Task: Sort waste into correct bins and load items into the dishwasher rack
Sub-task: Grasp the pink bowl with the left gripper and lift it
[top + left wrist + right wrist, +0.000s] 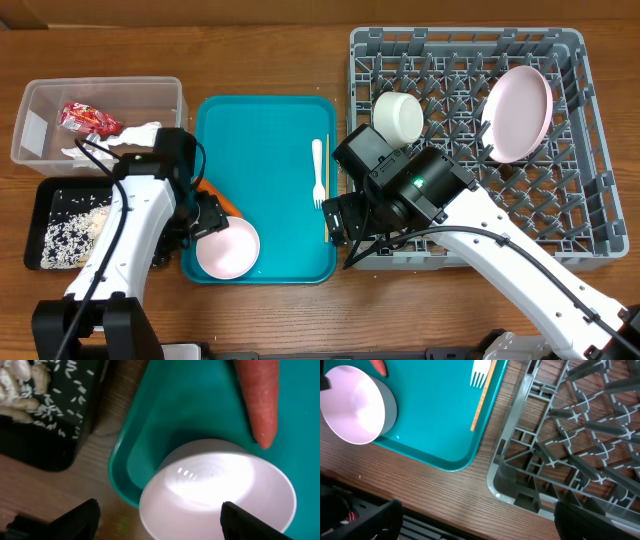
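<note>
Left arm bent down at teal plastic tray [200, 400] corner, left claw [160, 506] wide open over pale-pink round bowl [215, 490], gripping nothing. Right claw [477, 507] fully open, empty, above table [420, 490] beside grey plastic rack [496, 485].

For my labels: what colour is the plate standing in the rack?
Pale pink; the plate shows best in the overhead view.

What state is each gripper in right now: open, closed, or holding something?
Left gripper: open, just above the bowl, gripping nothing.
Right gripper: open, holding nothing.
</note>
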`<action>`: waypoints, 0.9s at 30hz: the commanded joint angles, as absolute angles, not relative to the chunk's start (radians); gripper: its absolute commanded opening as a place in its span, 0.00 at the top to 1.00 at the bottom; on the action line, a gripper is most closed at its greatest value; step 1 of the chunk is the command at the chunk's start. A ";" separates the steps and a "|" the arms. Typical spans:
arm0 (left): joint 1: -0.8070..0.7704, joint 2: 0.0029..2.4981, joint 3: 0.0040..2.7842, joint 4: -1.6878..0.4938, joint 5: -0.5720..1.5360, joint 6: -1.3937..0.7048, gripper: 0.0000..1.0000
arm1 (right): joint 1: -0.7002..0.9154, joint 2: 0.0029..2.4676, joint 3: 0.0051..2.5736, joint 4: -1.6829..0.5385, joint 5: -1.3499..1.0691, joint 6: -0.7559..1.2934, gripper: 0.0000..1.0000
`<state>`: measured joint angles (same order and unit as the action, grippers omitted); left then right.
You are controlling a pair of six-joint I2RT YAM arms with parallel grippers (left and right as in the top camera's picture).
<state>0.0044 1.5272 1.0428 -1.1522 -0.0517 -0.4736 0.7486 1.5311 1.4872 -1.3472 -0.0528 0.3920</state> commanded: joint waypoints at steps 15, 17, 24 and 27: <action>0.006 1.518 0.866 -0.929 0.071 -0.463 0.27 | 0.752 1.532 1.494 -1.341 -0.073 0.397 0.00; 0.006 1.518 0.861 -0.921 0.071 -0.464 0.36 | 0.752 1.532 1.494 -1.338 -0.073 0.398 0.00; 0.006 1.518 0.862 -0.935 0.128 -0.458 0.96 | 0.752 1.532 1.494 -1.333 -0.073 0.397 0.00; 0.006 1.518 0.874 -0.939 0.184 -0.422 0.96 | 0.752 1.532 1.493 -1.321 -0.073 0.398 0.00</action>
<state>0.0044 1.5238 0.8707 -0.9306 0.1257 -0.4603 0.7486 1.5311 1.4872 -1.3308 -0.0715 0.3923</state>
